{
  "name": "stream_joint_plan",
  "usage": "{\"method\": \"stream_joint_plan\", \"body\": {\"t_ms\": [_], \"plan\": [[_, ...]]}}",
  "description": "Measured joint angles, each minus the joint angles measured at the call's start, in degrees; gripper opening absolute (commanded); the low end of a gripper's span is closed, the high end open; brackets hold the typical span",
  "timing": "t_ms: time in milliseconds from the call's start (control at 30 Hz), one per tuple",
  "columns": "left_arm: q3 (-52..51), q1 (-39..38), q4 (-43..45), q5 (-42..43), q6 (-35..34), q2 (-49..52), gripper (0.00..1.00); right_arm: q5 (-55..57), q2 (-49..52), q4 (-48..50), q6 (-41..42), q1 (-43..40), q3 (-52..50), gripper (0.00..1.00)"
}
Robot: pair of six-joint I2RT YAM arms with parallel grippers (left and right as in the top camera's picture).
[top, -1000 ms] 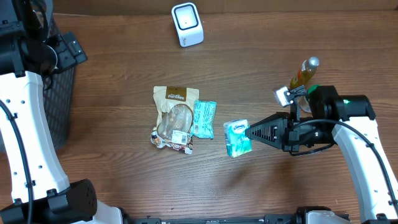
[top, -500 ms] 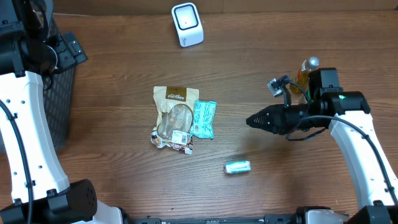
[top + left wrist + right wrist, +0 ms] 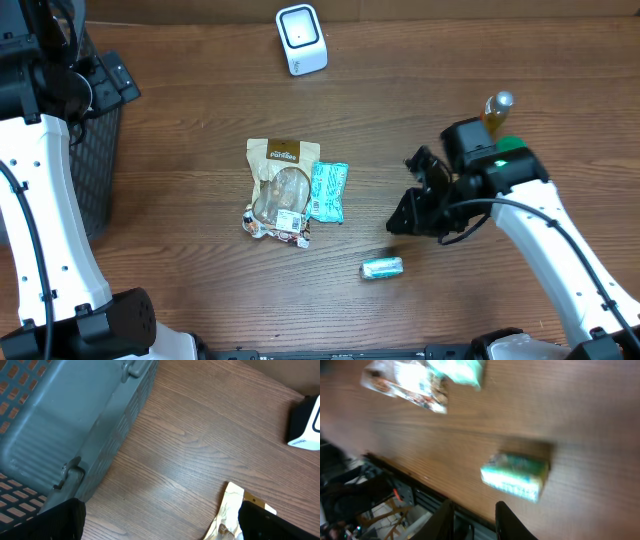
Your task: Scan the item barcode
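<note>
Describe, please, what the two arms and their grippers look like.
The left arm and right arm have white shells with black joints, and a thin black cable runs alongside. A green light glows near the right wrist. The left gripper and right gripper are black.

From overhead, straight down on the whole table (image 3: 200, 150), far off. From left wrist, slanting down close by basket (image 3: 60, 425), sharing scanner (image 3: 306, 425) with overhead. From right wrist, tilted low over teal packet (image 3: 516, 476), likewise shared.
</note>
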Motion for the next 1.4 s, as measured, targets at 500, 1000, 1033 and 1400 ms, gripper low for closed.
{"method": "stream_joint_plan", "body": {"t_ms": [500,1000,1033,1400], "plan": [[0.00,0.00,0.00,0.00,0.00,0.00,1.00,14.25,0.00,-3.15,24.52,24.52,-5.33,0.04],[0.00,0.00,0.00,0.00,0.00,0.00,1.00,19.43,5.33,12.79,29.62,25.49,-13.18,0.05],[0.00,0.00,-0.02,0.00,0.00,0.00,0.99,19.67,6.54,12.74,29.62,25.46,-13.18,0.05],[0.00,0.00,-0.02,0.00,0.00,0.00,1.00,27.56,10.99,15.89,26.58,22.03,-10.32,0.06]]}}
